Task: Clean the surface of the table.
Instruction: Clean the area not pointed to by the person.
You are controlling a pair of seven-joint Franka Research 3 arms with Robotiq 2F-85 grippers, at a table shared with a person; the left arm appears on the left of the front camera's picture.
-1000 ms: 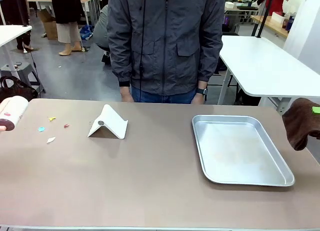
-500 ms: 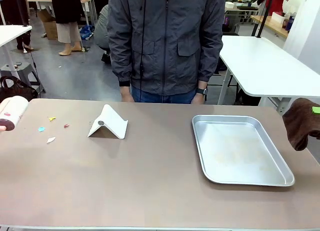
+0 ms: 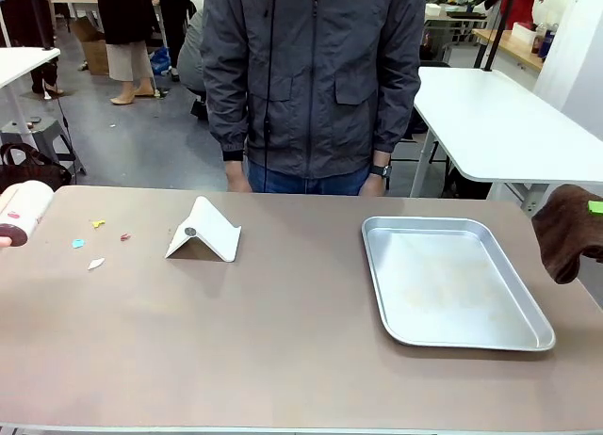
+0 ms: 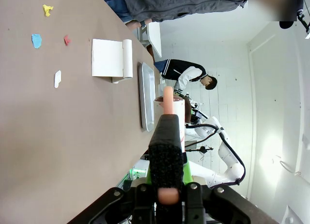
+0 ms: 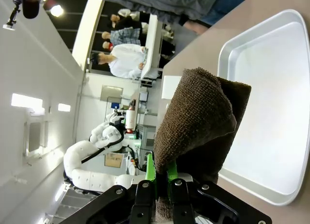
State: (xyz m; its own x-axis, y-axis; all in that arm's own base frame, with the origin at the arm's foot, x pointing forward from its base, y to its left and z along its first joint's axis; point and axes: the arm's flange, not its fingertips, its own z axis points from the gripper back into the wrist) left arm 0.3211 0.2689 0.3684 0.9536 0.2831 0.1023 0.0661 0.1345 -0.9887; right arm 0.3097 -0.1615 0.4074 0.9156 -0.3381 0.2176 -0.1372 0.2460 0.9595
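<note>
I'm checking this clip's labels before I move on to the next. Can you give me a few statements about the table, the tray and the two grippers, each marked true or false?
1. The metal tray is empty. True.
2. The coloured scraps lie inside the tray. False: they lie on the bare table near its left end, left of the white folded stand.
3. The right gripper holds a brown cloth. True.
4. The left gripper is open and empty. False: it is shut on the pink handle of a white roller-like tool.
</note>
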